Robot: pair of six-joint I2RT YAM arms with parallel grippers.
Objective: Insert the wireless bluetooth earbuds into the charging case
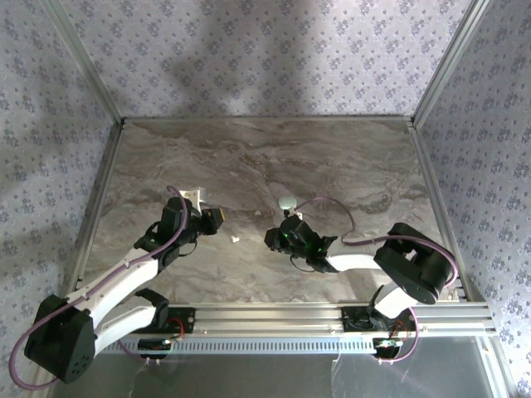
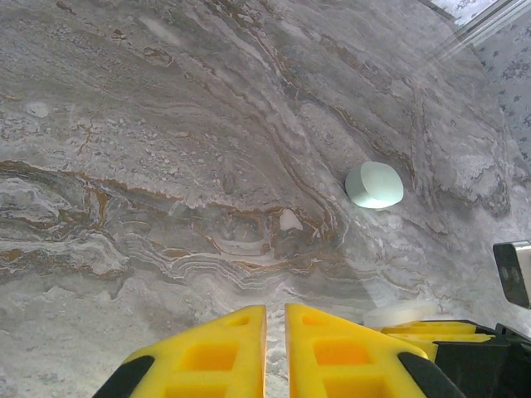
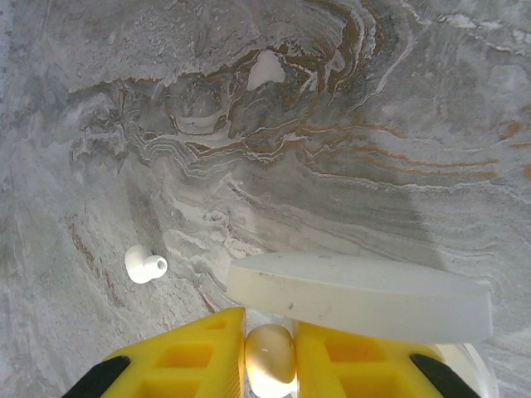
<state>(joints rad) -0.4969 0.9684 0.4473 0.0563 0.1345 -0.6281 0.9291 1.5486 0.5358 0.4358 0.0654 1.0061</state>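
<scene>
Earbud (image 3: 145, 265) loose on marble surface (image 3: 373, 124) near open white charging case (image 3: 357, 297).
Right jaws clench a pale oval piece (image 3: 270, 355), seemingly its twin; left jaws near-shut, empty. Tiny, light, slick plastic: pinch across the bulb, gently, or it squirts free.

You've got the oval case (image 1: 287, 201) lying mid-tabletop (image 1: 249, 157), just behind the R end effector (image 1: 272, 240) & well to the right of the L end effector (image 1: 219, 219). One earbud (image 1: 236, 240) lies on the tabletop btwn the two end effectors, left of the R one. A second case (image 3: 357, 296) sits right at the R fingertips (image 3: 207, 348), w/ a small rounded piece (image 3: 270, 355) btwn them.
</scene>
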